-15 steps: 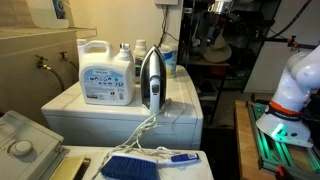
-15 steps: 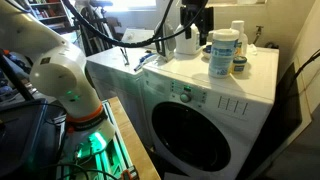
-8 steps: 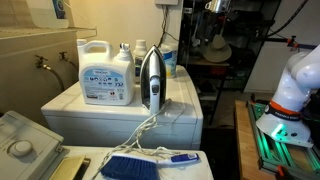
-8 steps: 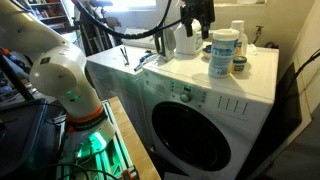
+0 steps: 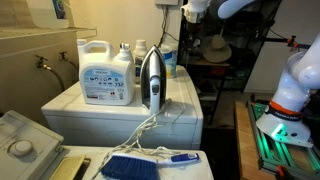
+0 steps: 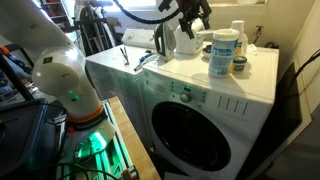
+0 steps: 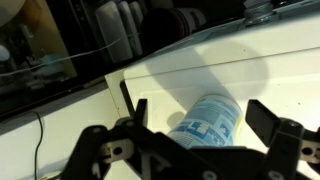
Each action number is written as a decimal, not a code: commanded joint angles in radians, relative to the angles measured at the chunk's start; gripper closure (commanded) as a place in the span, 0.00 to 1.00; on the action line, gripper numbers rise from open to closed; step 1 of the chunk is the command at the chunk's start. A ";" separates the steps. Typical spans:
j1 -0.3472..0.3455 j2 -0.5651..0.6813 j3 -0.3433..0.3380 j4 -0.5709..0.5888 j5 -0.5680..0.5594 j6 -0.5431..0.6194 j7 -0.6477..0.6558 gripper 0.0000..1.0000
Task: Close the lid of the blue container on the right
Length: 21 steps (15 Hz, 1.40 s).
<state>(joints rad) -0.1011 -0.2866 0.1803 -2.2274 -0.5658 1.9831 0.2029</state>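
Observation:
The blue container stands upright on the washer top, with its pale lid on top; I cannot tell whether the lid is fully down. In an exterior view the container is half hidden behind the iron. My gripper hangs above the washer, up and to the side of the container, also at the top edge of an exterior view. In the wrist view the gripper is open and empty, and the container shows below between the fingers, apart from them.
A large white detergent jug, white bottles and an upright iron with a trailing cord stand on the washer. A small blue tub and a white bottle stand by the container. A blue brush lies in front.
The gripper has moved level above the washer top. The container and the other things have not moved.

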 commanded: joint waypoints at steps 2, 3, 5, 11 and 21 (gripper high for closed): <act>0.070 0.135 0.041 0.069 -0.260 -0.036 0.099 0.00; 0.093 0.152 0.037 0.080 -0.267 -0.036 0.105 0.00; 0.132 0.185 0.027 0.107 -0.259 -0.017 0.093 0.00; 0.181 0.258 0.003 0.162 -0.235 0.089 0.073 0.00; 0.181 0.266 -0.034 0.248 -0.185 0.144 0.022 0.00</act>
<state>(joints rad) 0.0675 0.0006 0.1732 -1.9987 -0.8007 2.1262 0.2681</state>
